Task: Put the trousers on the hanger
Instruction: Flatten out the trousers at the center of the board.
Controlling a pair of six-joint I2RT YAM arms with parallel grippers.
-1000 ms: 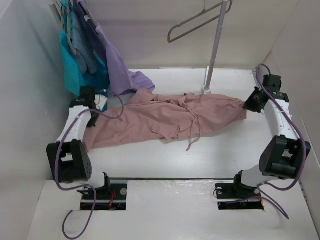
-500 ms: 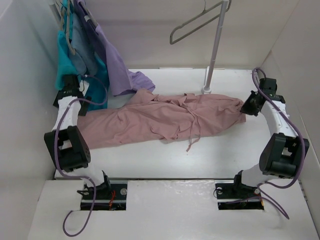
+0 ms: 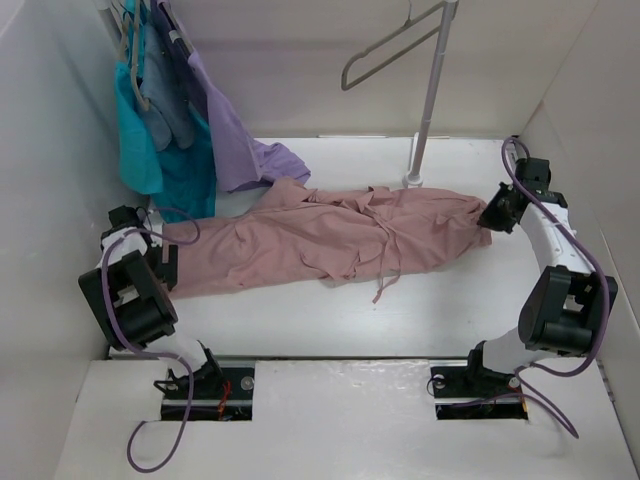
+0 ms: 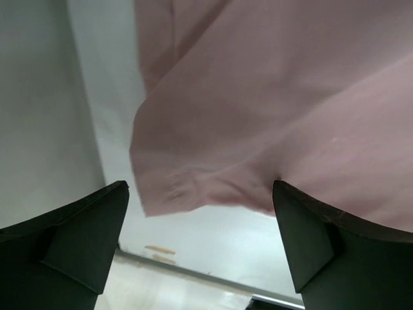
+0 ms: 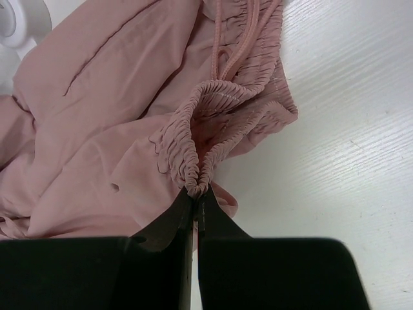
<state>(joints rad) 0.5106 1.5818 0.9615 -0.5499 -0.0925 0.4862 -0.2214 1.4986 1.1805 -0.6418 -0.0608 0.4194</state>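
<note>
The left arm is folded low at the left edge of the worktop point(image 3: 450, 290). The right arm reaches to the far right. The trousers point(image 3: 320, 240) lie spread across the worktop, and the hanger point(image 3: 392, 59) hangs on a pole point(image 3: 430, 100) behind them. The left fingers point(image 4: 77, 239) are wide apart around the trouser hem and do not pinch it. The right fingers point(image 5: 164, 223) are closed on the gathered waistband.

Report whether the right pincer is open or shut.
Shut: the right pincer is clamped on the gathered waistband of the trousers, with no gap between its tips.
</note>
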